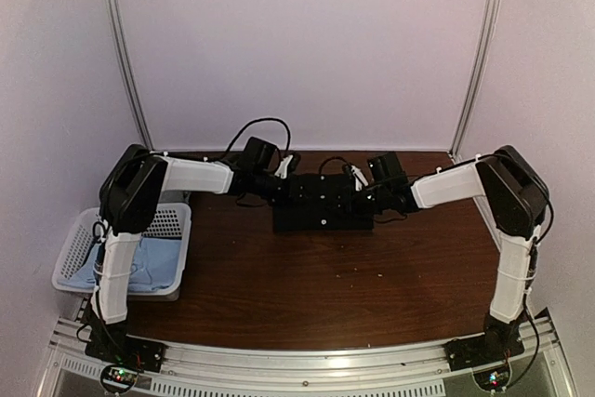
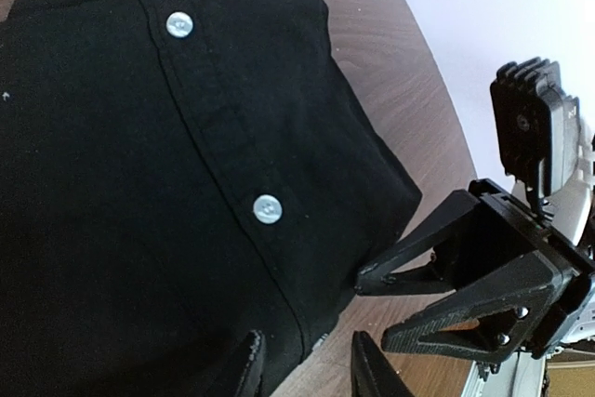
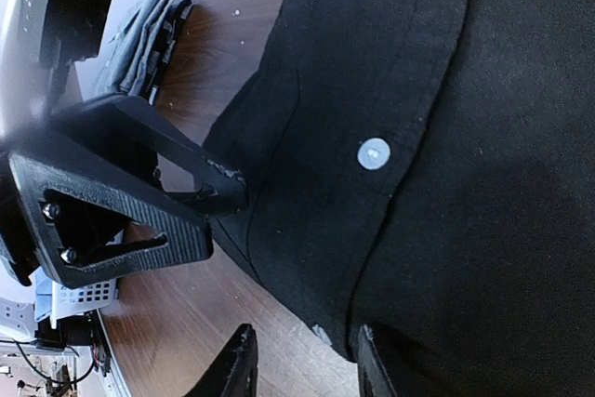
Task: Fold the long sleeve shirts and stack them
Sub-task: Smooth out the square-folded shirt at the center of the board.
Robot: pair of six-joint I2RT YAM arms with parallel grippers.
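A black long sleeve shirt [image 1: 323, 209] lies folded at the back middle of the table, its white buttons up [image 2: 267, 208]. My left gripper [image 1: 290, 167] is open at the shirt's far left corner. In the left wrist view [image 2: 307, 369] one finger is over the cloth and one over bare wood. My right gripper [image 1: 352, 175] is open at the far right side. In the right wrist view [image 3: 302, 366] it straddles the shirt's edge [image 3: 372, 230]. A light blue shirt [image 1: 139, 267] lies in the basket. A grey folded cloth [image 3: 139, 39] shows past the left gripper.
A white lattice basket [image 1: 79, 246] stands at the table's left edge beside the left arm. The two grippers are close together over the shirt's far edge; each shows in the other's wrist view [image 2: 446, 290] [image 3: 139, 211]. Brown table [image 1: 316, 295] extends in front.
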